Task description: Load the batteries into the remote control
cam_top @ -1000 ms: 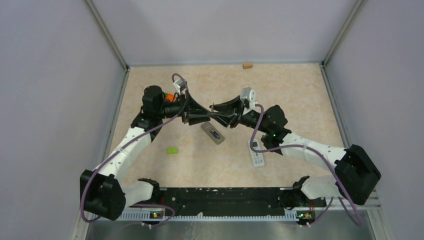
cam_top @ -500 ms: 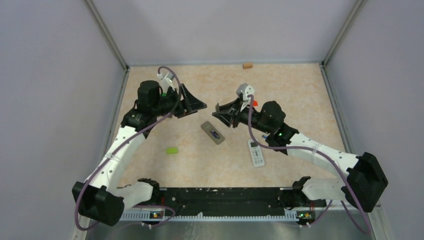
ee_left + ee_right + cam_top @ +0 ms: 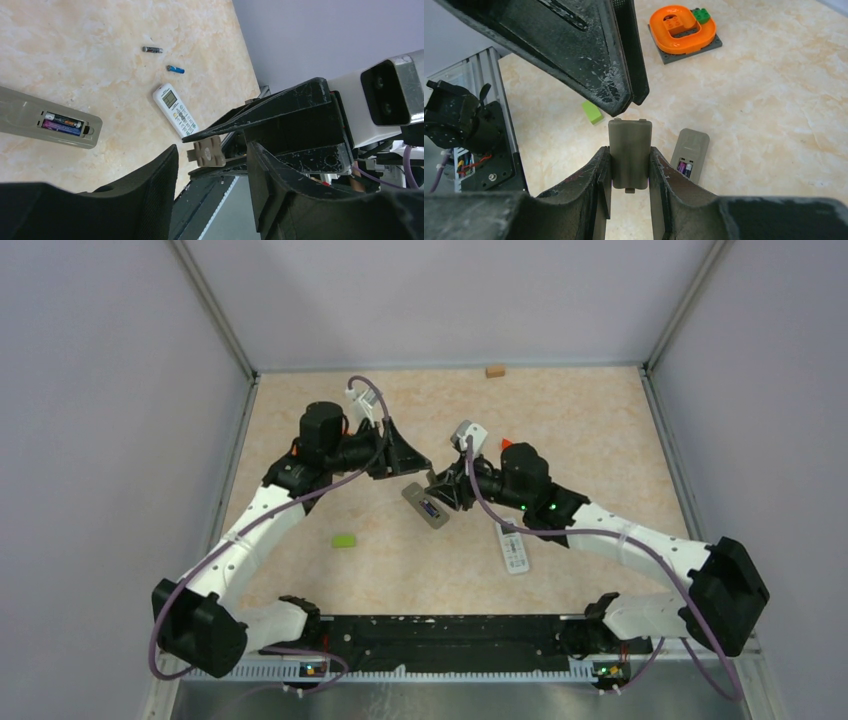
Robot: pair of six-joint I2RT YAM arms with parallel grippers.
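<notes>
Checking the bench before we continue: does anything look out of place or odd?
The grey remote lies with its battery bay uncovered, batteries showing inside. Its cover is off, pinched in the right end effector. A dark battery and a blue battery lie loose on the table near the white remote.

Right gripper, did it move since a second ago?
Yes. The right gripper, clamping the grey cover, came down toward the arm bases, closer to the open grey remote, which stayed put.

Green block [image 3: 344,540] and orange ring [image 3: 682,26] lie apart.
</notes>
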